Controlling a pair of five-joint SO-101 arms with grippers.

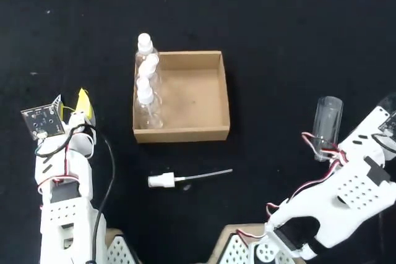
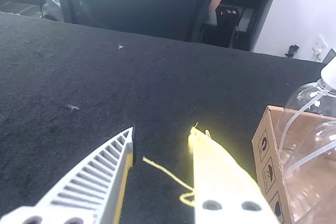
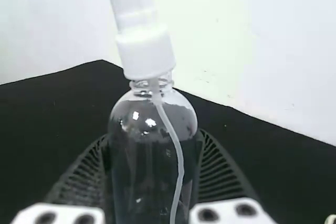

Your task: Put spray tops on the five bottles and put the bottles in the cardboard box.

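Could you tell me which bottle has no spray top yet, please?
The lone bottle right of the cardboard box, open-necked; all others carry white tops.

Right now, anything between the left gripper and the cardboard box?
Nothing: the high view shows bare black table between the left gripper and the cardboard box.

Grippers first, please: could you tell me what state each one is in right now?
Left gripper: nearly shut, holding nothing.
Right gripper: shut on a clear bottle with a spray top on it.
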